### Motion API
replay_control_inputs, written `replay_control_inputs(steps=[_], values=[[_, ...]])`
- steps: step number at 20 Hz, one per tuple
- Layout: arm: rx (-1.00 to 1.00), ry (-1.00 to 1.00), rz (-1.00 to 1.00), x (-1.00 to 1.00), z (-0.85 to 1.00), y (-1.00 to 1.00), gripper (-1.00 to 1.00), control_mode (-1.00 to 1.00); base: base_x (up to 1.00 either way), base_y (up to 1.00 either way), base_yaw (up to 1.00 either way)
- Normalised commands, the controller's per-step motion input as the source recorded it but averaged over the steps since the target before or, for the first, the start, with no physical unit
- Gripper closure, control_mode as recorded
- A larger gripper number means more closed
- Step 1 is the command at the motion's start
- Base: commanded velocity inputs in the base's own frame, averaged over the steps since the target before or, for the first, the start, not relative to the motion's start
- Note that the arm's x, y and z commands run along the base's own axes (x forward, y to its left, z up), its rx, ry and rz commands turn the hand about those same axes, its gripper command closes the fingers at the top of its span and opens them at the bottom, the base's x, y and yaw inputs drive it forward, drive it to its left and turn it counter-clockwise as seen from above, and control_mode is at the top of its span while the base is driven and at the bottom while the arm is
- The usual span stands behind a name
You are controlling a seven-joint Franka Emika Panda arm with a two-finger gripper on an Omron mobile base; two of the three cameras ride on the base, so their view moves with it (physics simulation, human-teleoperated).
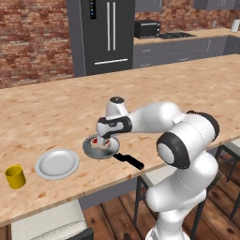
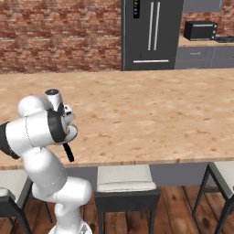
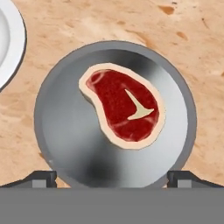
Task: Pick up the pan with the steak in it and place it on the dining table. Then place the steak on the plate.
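Observation:
The grey pan (image 1: 92,149) rests on the tan dining table (image 1: 164,93), its black handle (image 1: 130,161) pointing toward the table's near edge. The red steak (image 3: 124,107) with its pale fat rim lies inside the pan (image 3: 65,131), a little off centre. My gripper (image 1: 106,141) hangs straight above the pan, open, with nothing between its fingertips (image 3: 43,178). The light grey plate (image 1: 57,164) lies bare just left of the pan; its rim shows as the plate (image 3: 6,43) in the hand view. In the right base view my arm hides most of the pan (image 2: 73,132).
A yellow cup (image 1: 15,176) stands left of the plate near the table's front edge. Stools (image 2: 125,183) are tucked under the near side. A dark fridge (image 1: 105,33) and a counter with grey cabinets (image 1: 178,47) stand behind the table.

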Motion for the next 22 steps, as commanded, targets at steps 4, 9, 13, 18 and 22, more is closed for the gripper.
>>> replay_control_inputs(steps=[4,9,13,18,22], values=[[0.0,0.01,0.0,0.09,-0.17,0.23,-1.0,-1.0,0.0,0.0,0.0],[0.0,0.0,0.0,0.12,-0.17,0.27,-1.0,-1.0,0.0,0.0,0.0],[0.0,0.0,0.0,0.25,-0.15,0.07,-1.0,-1.0,0.0,0.0,0.0],[0.0,0.0,0.0,0.28,-0.13,0.0,-1.0,-1.0,0.0,0.0,0.0],[0.0,0.0,0.0,0.27,-0.13,0.0,-1.0,-1.0,0.0,0.0,0.0]])
